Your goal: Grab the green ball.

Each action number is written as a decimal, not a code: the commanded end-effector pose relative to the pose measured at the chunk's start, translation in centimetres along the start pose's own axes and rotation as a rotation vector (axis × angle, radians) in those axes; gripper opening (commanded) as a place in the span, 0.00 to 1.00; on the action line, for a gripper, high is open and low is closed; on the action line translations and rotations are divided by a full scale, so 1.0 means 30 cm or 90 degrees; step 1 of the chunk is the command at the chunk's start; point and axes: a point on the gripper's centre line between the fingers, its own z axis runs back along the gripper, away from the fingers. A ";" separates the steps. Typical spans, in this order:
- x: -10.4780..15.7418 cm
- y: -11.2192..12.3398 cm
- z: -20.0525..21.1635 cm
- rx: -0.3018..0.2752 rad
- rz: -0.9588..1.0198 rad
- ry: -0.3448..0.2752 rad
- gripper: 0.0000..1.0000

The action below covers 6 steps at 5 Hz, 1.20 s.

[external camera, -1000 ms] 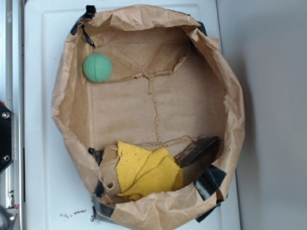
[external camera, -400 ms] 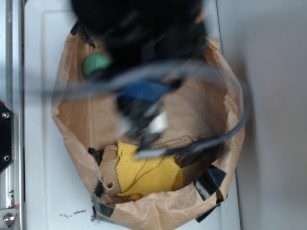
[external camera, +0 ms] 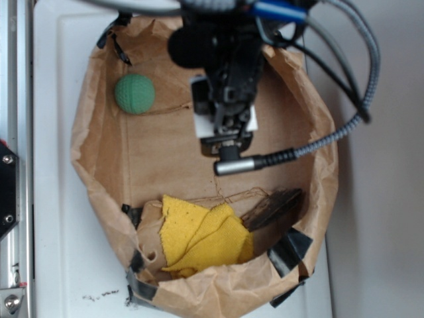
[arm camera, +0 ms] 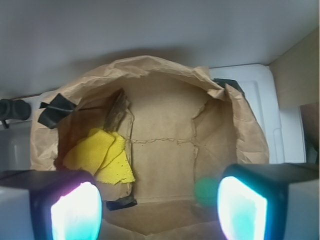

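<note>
Black and grey, the robot's hand [arm camera: 159, 200] is held over the middle of the crumpled brown paper bag [external camera: 318, 132], which lies opened out like a shallow basin on the white desk [external camera: 53, 199]. In the wrist view the two fingers are seen well apart at the lower corners, their pads [arm camera: 75, 212] glowing, with nothing between them; the hand is wide and empty.

The small mint-green dimpled ball [external camera: 134, 93] is seen in the exterior view on the bag's floor, close under the upper-left wall and well apart from the hand. In the wrist view only a faint green blur [arm camera: 206, 191] is made out just inside the right-side finger; whether that is the ball cannot be told.

A folded yellow cloth [external camera: 202, 235] is lodged against the bag's lower wall, with a dark brown flat scrap [external camera: 273, 207] touching its right edge. Between the cloth and the ball a broad stretch of bare paper floor is left open, crossed only by a creased seam. The bag's walls are raised all round, their rims rolled outward and held in places by strips of black tape [external camera: 289, 250]. A grey braided cable [external camera: 344, 126] is looped from the arm out over the right-hand rim.
</note>
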 end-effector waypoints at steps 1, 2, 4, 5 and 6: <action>0.032 0.133 -0.222 0.041 -0.278 0.062 1.00; -0.008 0.175 -0.312 0.035 -0.337 0.101 1.00; -0.094 0.195 -0.455 0.102 -0.363 0.082 1.00; -0.094 0.195 -0.455 0.102 -0.363 0.082 1.00; -0.094 0.195 -0.455 0.102 -0.363 0.082 1.00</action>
